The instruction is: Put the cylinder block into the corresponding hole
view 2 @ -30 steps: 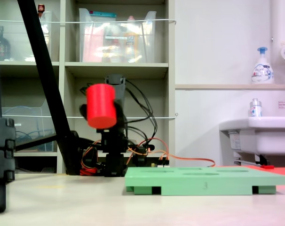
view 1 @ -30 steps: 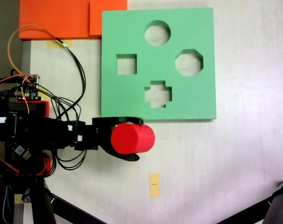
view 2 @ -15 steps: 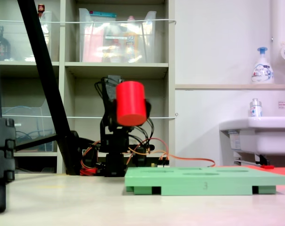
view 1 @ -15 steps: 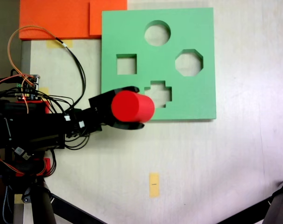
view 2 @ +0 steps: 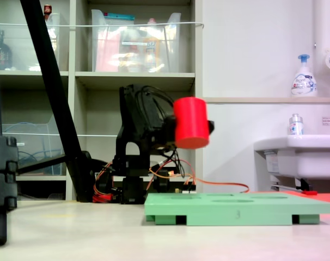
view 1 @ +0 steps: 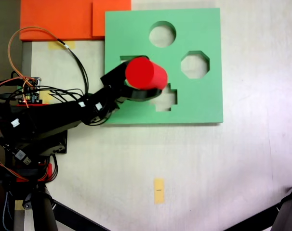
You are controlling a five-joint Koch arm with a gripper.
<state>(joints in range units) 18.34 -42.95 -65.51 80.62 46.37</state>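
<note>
A: Where is your red cylinder block (view 1: pixel 146 73) right now?

B: It is up in the air. In both fixed views you can see it held by the gripper (view 1: pixel 142 85), well above the green foam board (view 1: pixel 204 103). From the side, the block (view 2: pixel 190 123) hangs high over the left part of the board (view 2: pixel 238 209) and does not touch it.

A: Is your claw holding it tight?

B: Yes. The black jaws are closed around the block, one on each side. From above you can see one dark jaw above the block and one under it.

A: What is under the block?

B: Seen from above, it covers most of the square cutout (view 1: pixel 128 58) and the top left corner of the cross-shaped cutout (view 1: pixel 166 98).

A: And the round hole (view 1: pixel 162 33)?

B: You will find it near the top edge of the board, up and to the right of the block. It is open, with the table showing through. The octagonal cutout (view 1: pixel 194 65) sits to the right of the block, also open.

A: Is the block straight up?

B: It looks a bit tilted from the side, but that part is blurry, so I am not sure.

A: Anything else on your table?

B: Orange sheets (view 1: pixel 64 19) touch the board's top left corner, and a small yellow tag (view 1: pixel 159 190) lies well below the board.
</note>
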